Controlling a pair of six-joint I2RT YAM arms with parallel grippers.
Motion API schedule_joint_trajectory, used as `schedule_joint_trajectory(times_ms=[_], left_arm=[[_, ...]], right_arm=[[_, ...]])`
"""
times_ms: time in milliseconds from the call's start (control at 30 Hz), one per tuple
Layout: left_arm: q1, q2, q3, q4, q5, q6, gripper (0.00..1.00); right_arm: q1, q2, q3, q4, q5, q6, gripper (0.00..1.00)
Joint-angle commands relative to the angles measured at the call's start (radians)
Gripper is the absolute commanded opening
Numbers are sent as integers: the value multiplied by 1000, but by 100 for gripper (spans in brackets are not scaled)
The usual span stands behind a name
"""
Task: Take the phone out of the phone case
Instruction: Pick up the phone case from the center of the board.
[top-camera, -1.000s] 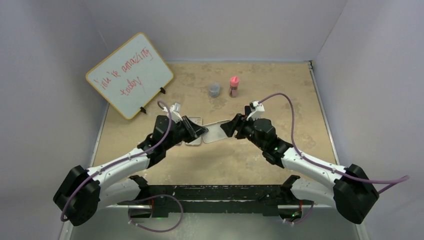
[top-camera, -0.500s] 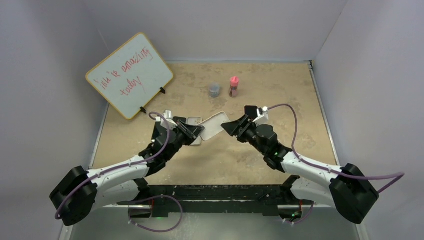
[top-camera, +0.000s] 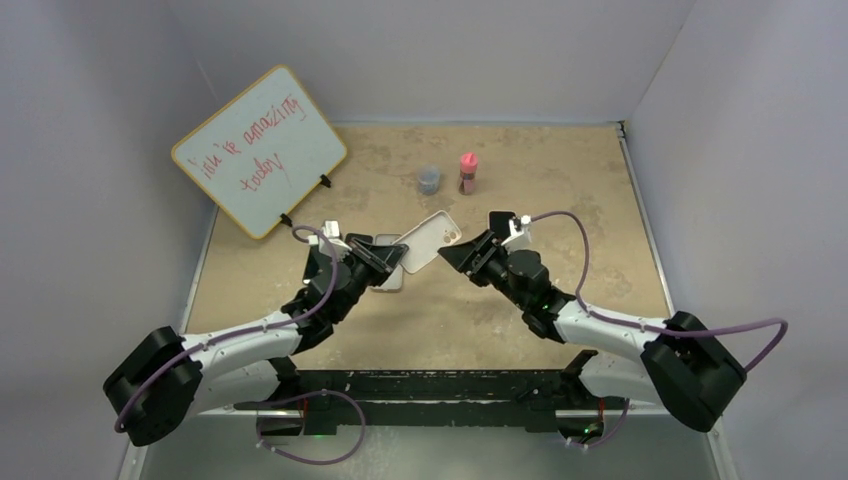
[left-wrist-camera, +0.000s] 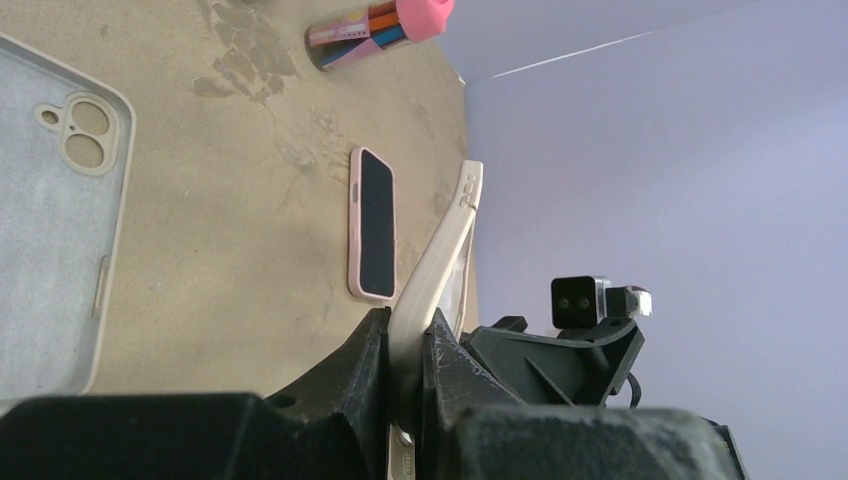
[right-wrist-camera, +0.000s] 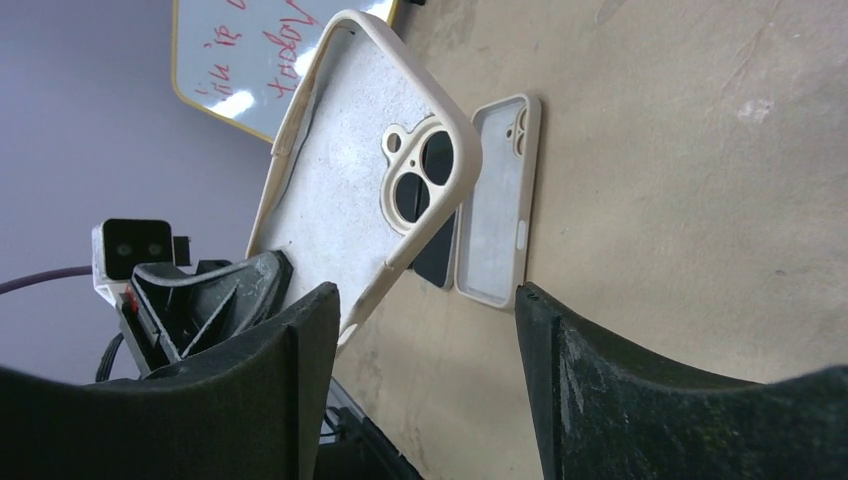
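My left pincer is pressed together on one edge of the cream case, holding it tilted up off the counter, clear of the phone. The phone lies screen-up beneath and looks to be already out. My right pincer hovers spread and empty just beside the case. Both arms reach inward toward each other, elbows low.

Tan, mottled surface, darker scuffs in patches. Far left: whiteboard with red writing, propped on small black feet. Far middle: grey cup and pink-capped jar of coloured pens, near each other, not touching. Closer to me I note an empty case lying flat, lining up. Beside it lies a pink-edged phone, screen up, with bare surface between them.
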Motion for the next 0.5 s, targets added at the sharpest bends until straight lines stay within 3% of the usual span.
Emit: schedule_joint_trajectory(times_ms=[0,200,467], left_arm=[[-15,13,-7,104,0,-28,0],[-23,38,-16,137,9,-36,0],[-24,13,-40,105,-6,13,0]], right_arm=[[4,22,14,149,-24,39,66],[4,91,40,189,-55,67,60],[3,151,42,214,-80,88,29]])
